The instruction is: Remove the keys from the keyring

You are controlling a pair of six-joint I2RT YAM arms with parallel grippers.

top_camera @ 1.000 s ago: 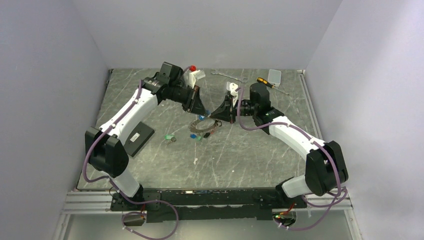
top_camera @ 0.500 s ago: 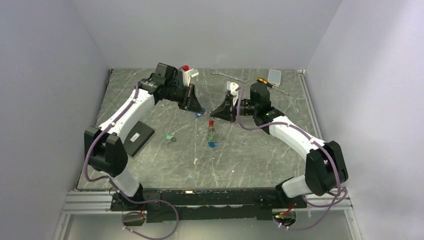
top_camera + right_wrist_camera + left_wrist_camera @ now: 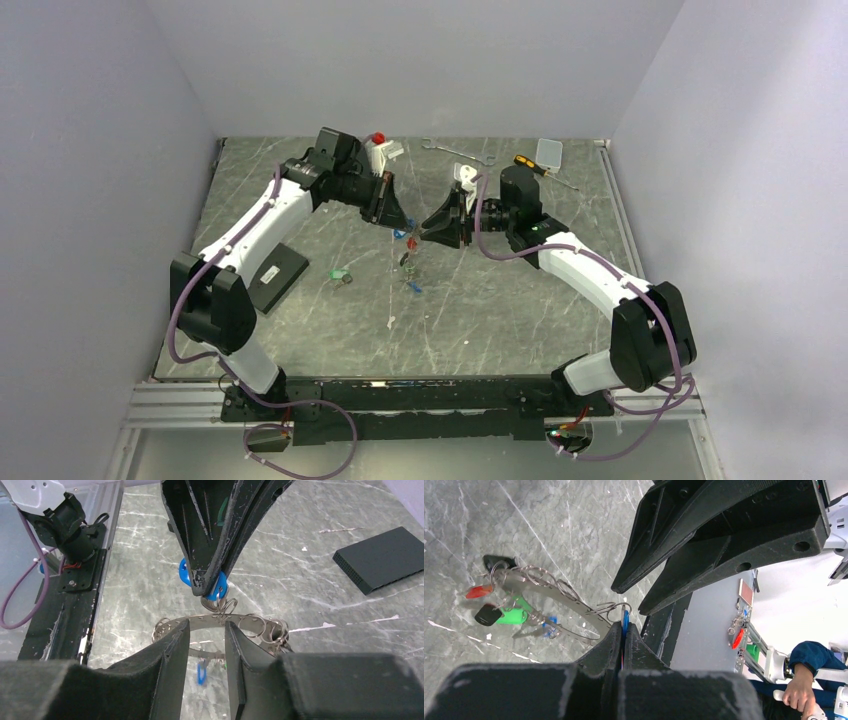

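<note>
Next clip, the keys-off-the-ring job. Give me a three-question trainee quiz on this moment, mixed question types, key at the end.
1. True or false: the left gripper is shut on a blue tag.
2. Multiple choice: the right gripper has its jaws
A. clamped tight on a red tag
B. apart, with the keyring band just beyond the fingertips
C. out of every view
3. Short answer: which tool lying at the far right has a yellow-and-black handle?

Key: 1 true; 2 B; 3 the screwdriver.
</note>
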